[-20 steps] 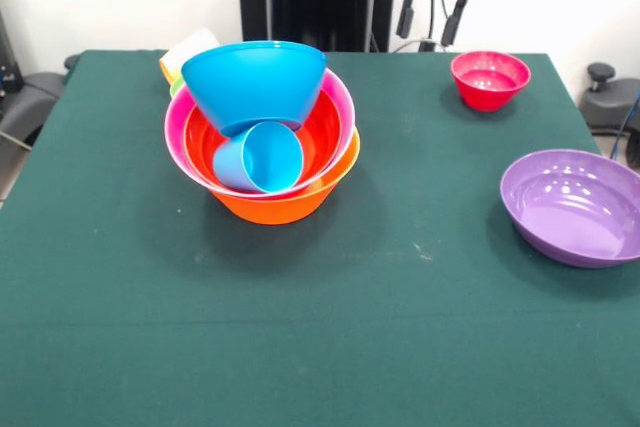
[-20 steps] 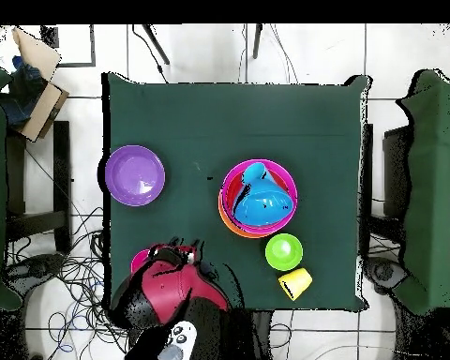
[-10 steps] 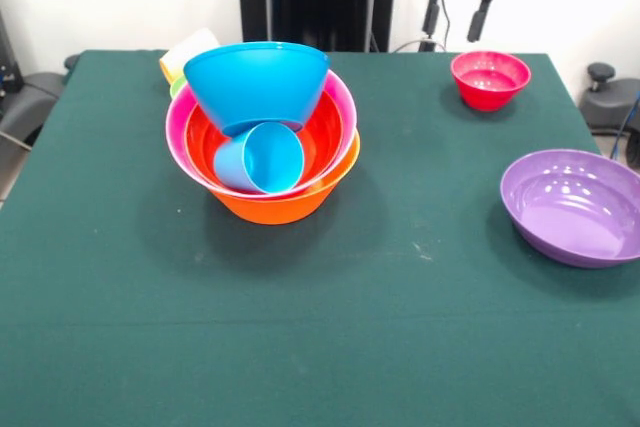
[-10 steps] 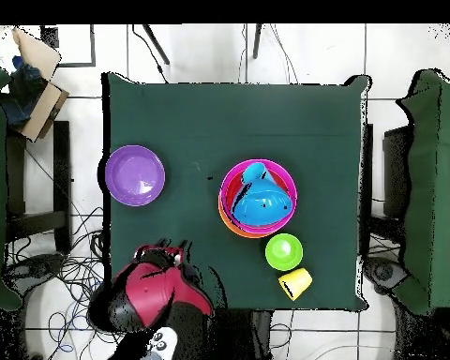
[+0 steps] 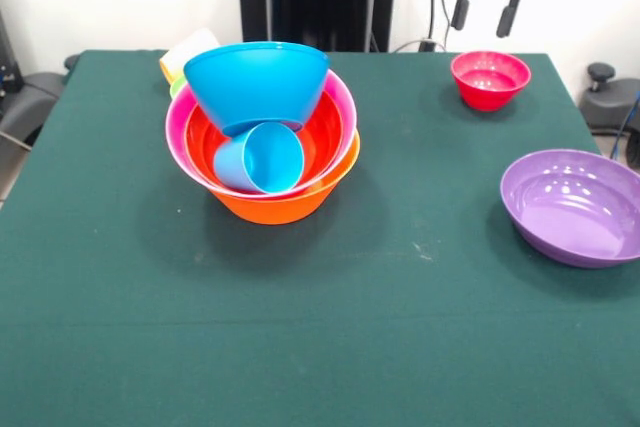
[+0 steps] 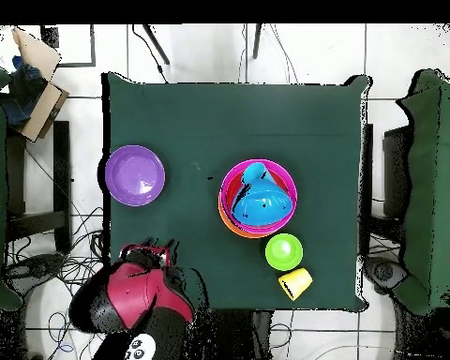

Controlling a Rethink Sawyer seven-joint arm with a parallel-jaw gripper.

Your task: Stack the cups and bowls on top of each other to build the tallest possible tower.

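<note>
- The gripper [image 5: 487, 9] is seen at the top right of the front view, hanging above and just behind the small magenta bowl [image 5: 490, 78]; its two dark fingers [image 5: 462, 7] are spread apart with nothing between them.
- Compared with the frames half a second and one second earlier, the gripper has been carried further to the right in the front view and higher, so that less of its red body is shown below the top edge.
- In the overhead view the red arm [image 6: 135, 295] is found at the table's lower left corner, shifted further left than before, and the magenta bowl is hidden beneath it.
- The tower [image 5: 262, 137] is unchanged: the large orange bowl [image 5: 280, 205] serves as base on the green table [image 5: 320, 327], the pink bowl [image 5: 178, 122] is nested in it, and the red-orange bowl [image 5: 325, 132] lies inside that.
- The blue bowl [image 5: 257, 82] is seen resting tilted in the pile, and the light blue cup [image 5: 260, 158] lies on its side beneath it, mouth toward the camera.
- The purple bowl [image 5: 572, 205] sits apart at the right of the front view, in the same place as before.
- The green bowl [image 6: 284, 251] and the yellow-orange cup [image 6: 295, 281] are seen beside the tower in the overhead view, not moved.
</note>
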